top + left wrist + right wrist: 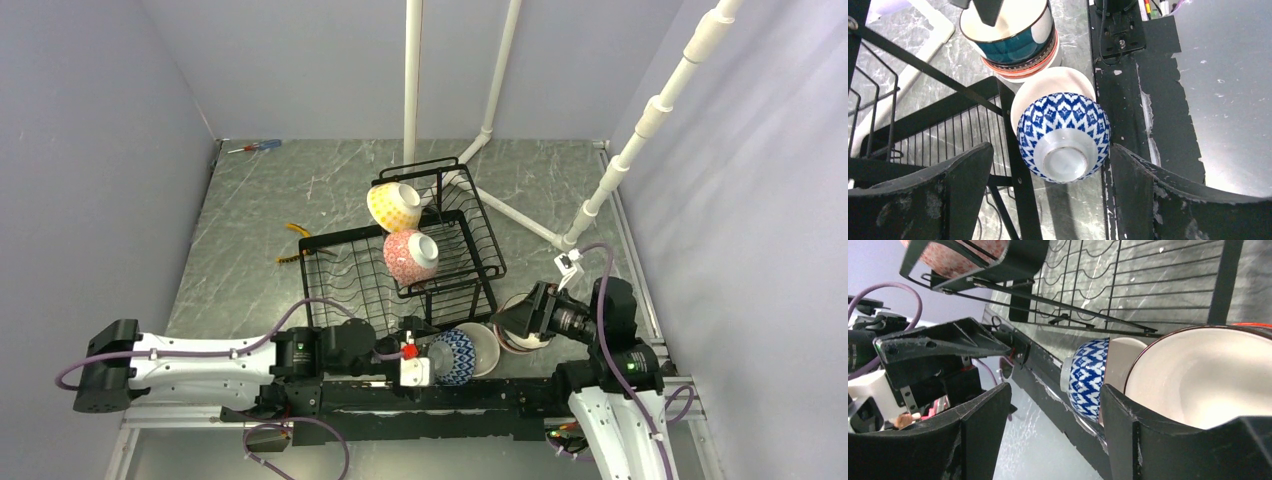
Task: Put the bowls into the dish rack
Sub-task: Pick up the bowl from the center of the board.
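Blue-white zigzag bowl (1063, 135) tipped on counter (260, 200), 6 o'clock of dish rack (350, 270). Left end effector (1050, 155) spread wide astride it; right end effector (1054, 390) also apart. Likely rigid, slick, chippable: squeeze across the belly.

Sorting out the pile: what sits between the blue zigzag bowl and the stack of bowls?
One white bowl, against the blue zigzag bowl; the left wrist view shows it.

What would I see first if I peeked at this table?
First, two bright bowls tipped on their sides in the black dish rack in the middle: a yellow dotted bowl and a pink-red bowl. Next, the blue zigzag bowl near the front, lying against a white bowl, with the left gripper open on either side.
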